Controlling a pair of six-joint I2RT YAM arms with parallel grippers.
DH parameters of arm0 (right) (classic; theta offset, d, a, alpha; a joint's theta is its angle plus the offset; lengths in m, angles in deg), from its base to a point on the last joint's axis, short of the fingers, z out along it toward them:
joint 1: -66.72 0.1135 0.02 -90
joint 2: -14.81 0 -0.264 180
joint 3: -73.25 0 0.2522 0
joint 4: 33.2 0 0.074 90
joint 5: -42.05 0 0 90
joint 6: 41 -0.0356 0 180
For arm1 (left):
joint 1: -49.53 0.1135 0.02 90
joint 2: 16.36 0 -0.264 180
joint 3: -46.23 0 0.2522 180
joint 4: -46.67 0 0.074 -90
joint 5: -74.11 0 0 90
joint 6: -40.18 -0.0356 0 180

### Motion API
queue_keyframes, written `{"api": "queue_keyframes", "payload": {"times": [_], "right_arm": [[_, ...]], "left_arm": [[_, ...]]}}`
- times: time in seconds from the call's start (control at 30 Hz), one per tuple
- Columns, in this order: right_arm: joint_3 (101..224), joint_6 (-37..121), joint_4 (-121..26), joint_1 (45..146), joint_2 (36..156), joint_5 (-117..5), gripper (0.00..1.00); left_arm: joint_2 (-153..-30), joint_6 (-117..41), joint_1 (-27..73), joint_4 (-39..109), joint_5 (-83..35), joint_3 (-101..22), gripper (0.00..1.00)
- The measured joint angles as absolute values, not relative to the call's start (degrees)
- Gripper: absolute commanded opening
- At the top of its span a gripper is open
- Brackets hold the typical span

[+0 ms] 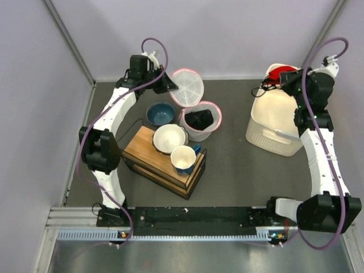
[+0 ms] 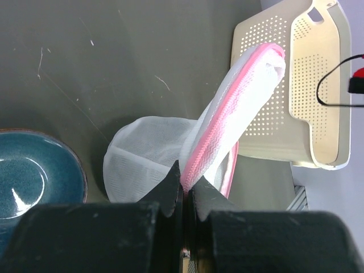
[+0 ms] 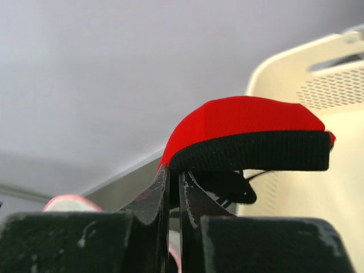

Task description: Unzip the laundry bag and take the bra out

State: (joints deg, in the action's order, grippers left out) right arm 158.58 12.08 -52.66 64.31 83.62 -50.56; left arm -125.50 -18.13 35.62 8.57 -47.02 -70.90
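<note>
The laundry bag (image 1: 200,120) stands open at the table's middle back, its round pink-rimmed flap (image 1: 186,87) lifted up and back. Dark fabric shows inside it. My left gripper (image 1: 170,86) is shut on the flap's pink zipper trim (image 2: 213,148), seen between the jaws in the left wrist view (image 2: 187,183). My right gripper (image 1: 277,79) is shut on the bra (image 1: 278,72), red with a black band (image 3: 250,133), and holds it above the far rim of the cream basket (image 1: 273,122). In the right wrist view the jaws (image 3: 174,173) pinch the bra's lower edge.
A blue bowl (image 1: 160,113) sits left of the bag. A wooden box (image 1: 165,162) in front carries a white bowl (image 1: 169,138) and a blue-handled mug (image 1: 183,158). The perforated cream basket (image 2: 296,85) stands at the right. Grey walls close the back and sides.
</note>
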Motion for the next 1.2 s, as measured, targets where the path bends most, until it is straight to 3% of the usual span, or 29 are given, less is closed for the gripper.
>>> {"api": "queue_keyframes", "payload": {"times": [0.1,0.13,0.17,0.27,0.43,0.57,0.73,1.0,1.2], "right_arm": [[156.16,10.74,-52.92,59.33,83.6,-50.76,0.0],[155.17,10.35,-53.33,58.23,83.6,-50.69,0.1],[154.52,10.22,-53.86,57.53,83.67,-50.6,0.39],[153.66,9.21,-56.28,56.38,84.58,-50.04,0.73],[153.69,8.95,-58.34,56.46,85.48,-50.19,0.75],[155.02,9.98,-59.78,58.54,85.48,-49.64,0.68],[157.71,12.01,-59.83,69.9,85.48,-49.49,0.64],[157.69,12.91,-58.6,91.85,92.23,-49.32,0.66],[157.55,12.84,-58.62,97.47,104.56,-48.55,0.72]], "left_arm": [[-125.45,-18.16,35.62,8.64,-47.15,-70.83,0.0],[-125.45,-18.16,35.62,8.73,-47.15,-70.79,0.0],[-125.45,-18.16,35.62,8.82,-47.15,-70.7,0.0],[-125.45,-18.16,35.62,8.95,-47.13,-70.35,0.0],[-124.86,-18.2,35.62,8.9,-47.06,-69.65,0.0],[-124.27,-18.2,35.62,8.95,-46.93,-69.59,0.0],[-124.08,-18.18,35.62,8.99,-46.93,-69.48,0.0],[-124.08,-18.18,35.62,8.99,-46.69,-68.82,0.0],[-124.08,-18.16,35.62,9.08,-47.04,-68.8,0.0]]}}
